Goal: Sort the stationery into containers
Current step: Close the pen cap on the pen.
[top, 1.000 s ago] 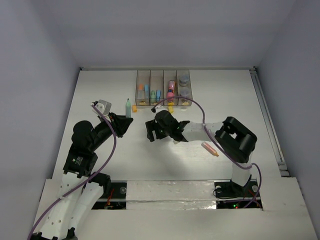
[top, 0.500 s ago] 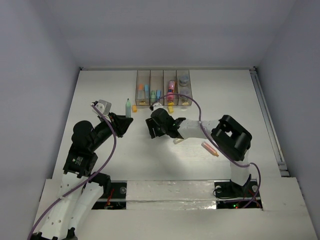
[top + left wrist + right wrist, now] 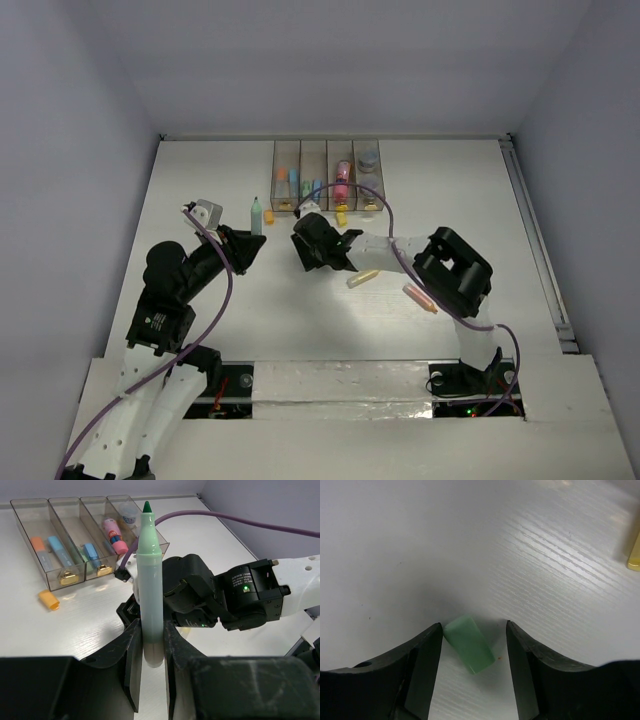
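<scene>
Jaws of left gripper (image 3: 152, 630) pinched an upright pale-green marker (image 3: 150, 575); right gripper (image 3: 474, 626), part-open, loosely straddled a stubby green cap (image 3: 470, 646).

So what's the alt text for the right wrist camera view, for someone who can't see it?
A small green cap lies on the white table between the right gripper's two open black fingers. A yellow piece shows at the right edge.

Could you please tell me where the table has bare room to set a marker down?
Bare: between the bins and the right rail; the far-left corner beside the bins; the near strip between left arm and right arm. Crowded: before the bins, around the orange cap, yellow cap, left pincer and right pincer.
</scene>
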{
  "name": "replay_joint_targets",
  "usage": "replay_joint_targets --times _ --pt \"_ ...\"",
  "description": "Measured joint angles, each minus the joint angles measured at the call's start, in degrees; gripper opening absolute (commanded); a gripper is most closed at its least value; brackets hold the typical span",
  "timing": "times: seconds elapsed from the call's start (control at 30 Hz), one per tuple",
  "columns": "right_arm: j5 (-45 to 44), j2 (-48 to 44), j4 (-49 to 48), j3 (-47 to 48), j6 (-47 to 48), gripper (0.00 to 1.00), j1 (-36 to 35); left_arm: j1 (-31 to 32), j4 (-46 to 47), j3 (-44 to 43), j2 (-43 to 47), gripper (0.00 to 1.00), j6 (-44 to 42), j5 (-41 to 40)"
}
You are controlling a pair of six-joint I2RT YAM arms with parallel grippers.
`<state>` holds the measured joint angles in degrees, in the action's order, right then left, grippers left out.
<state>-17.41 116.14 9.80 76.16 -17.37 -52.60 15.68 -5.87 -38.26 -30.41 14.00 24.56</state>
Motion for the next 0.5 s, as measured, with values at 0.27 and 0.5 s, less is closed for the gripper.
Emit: replay_joint_targets --times 0.27,0.5 --pt "0.33 1.53 1.79 2.69 1.25 0.45 0.0 0.0 0.0 0.0 0.0 0.0 0.0 0.0" --pt "0.85 1.6 2.16 2.89 1.77 0.24 0.0 0.0 0.0 0.0 0.0 0.0 0.0 0.0"
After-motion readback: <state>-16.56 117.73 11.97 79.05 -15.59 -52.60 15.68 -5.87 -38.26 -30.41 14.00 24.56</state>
